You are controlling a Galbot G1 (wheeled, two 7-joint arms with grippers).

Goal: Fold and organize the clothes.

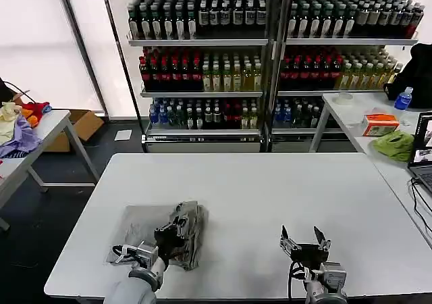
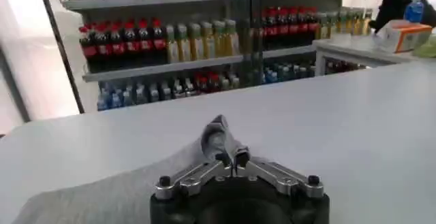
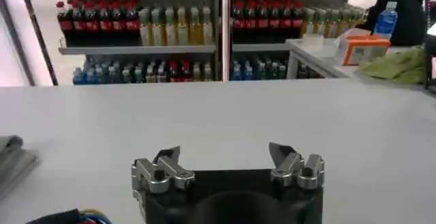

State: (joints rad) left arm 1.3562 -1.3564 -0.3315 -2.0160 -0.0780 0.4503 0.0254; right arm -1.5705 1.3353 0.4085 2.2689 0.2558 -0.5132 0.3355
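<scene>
Light grey shirt (image 1: 152, 240) lies on the near-left part of the white surface (image 1: 270, 196), mostly flat, with one portion bunched up and raised toward its right side. Left gripper (image 1: 177, 228) sits on that raised bunch, fingers closed together with a pinch of grey fabric (image 2: 216, 131) peaking up between them; in the left wrist view the cloth (image 2: 102, 195) spreads flat off to one side of the gripper (image 2: 229, 156).

Shirt's flat part runs out to the robot's left of the pinch, long axis hard to tell while it's bunched. Left arm is clearly the nearer one, already on the cloth.

Right gripper (image 1: 305, 240) hovers low over bare surface, well apart from the shirt on its left, fingers spread wide, holding nothing; an edge of grey cloth (image 3: 13, 152) shows off to the side in its wrist view.

Likely next: left gripper opens and lets go of the cloth, a judgement only.

Behind: bottle shelves (image 1: 202, 61), side tables with a lime-green cloth (image 1: 395, 145) and a colourful fabric heap (image 1: 20, 125).
</scene>
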